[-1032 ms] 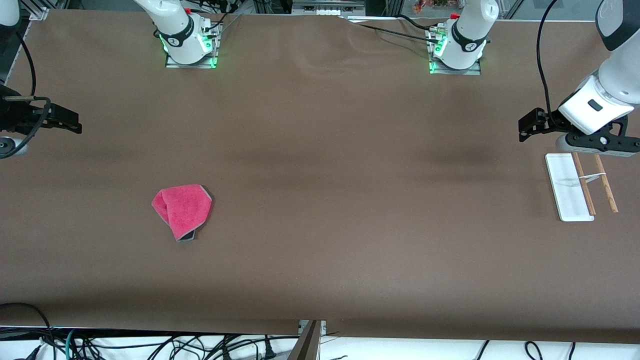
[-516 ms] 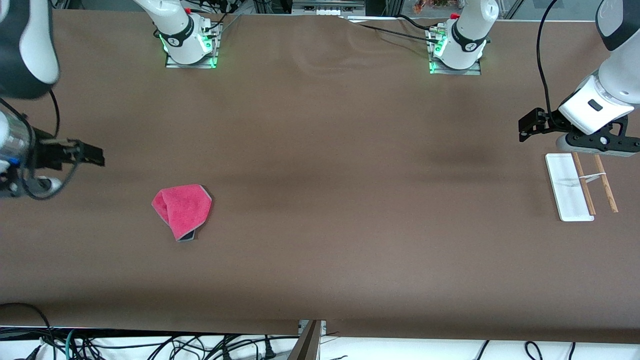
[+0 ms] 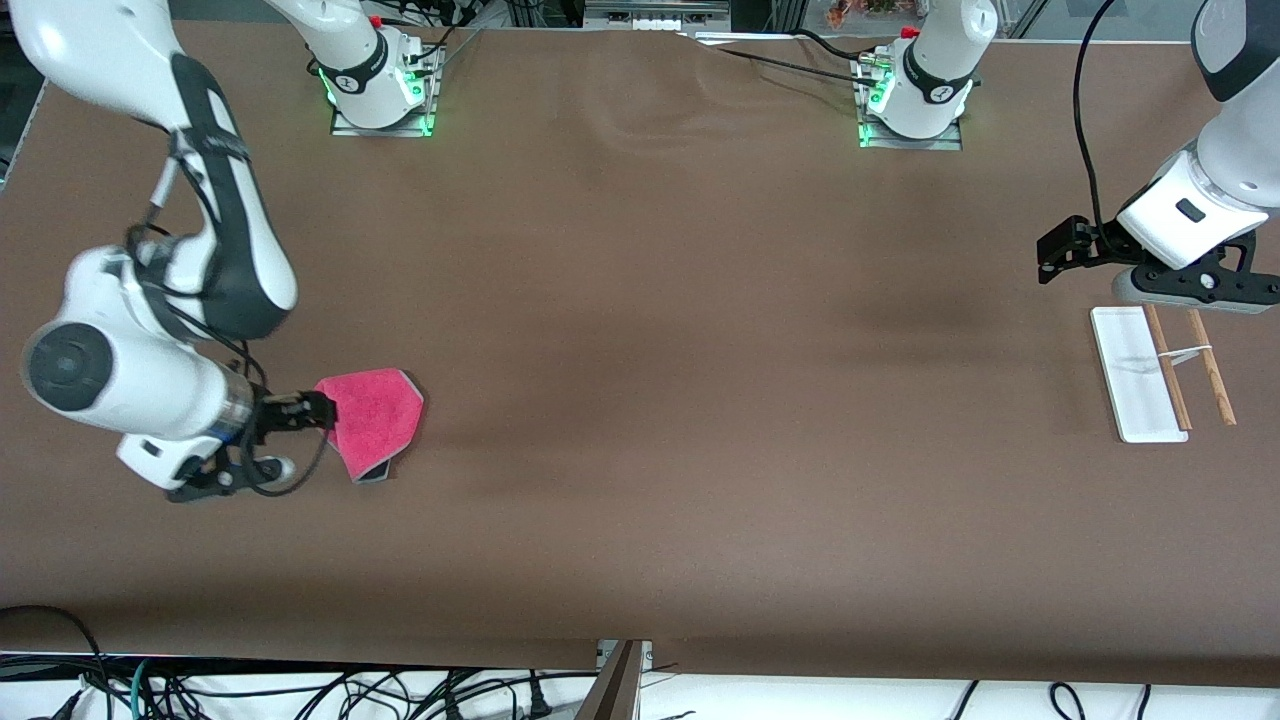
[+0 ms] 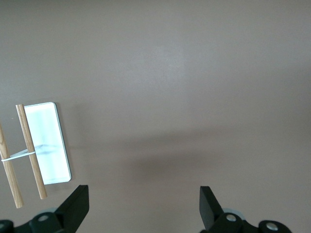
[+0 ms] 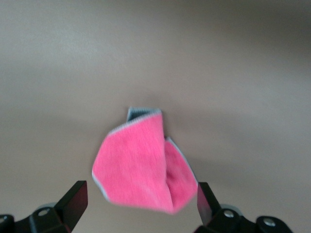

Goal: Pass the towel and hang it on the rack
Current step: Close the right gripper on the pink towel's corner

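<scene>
Right at the edge of the towel (image 3: 372,420) sits the right gripper (image 3: 318,410), still well up over the tabletop (image 3: 640,400) at the right arm's end. Its jaws are spread wide and hold nothing. The right wrist view shows the towel (image 5: 143,165) lying between the two finger tips and just ahead of them, so the jaws only need to go forward a little and well down to close on it. The towel is a folded pink lump lying flat, with a grey edge, and its long way runs from the gripper toward the front camera and a bit sideways. This arm is by far the closer one to the towel. The rack (image 3: 1160,372) is well apart from the towel, at the left arm's end of the tabletop. The left gripper (image 3: 1050,255) waits up in the air close to the rack, its jaws wide too and holding nothing. I think the grab comes first, then the pass.
</scene>
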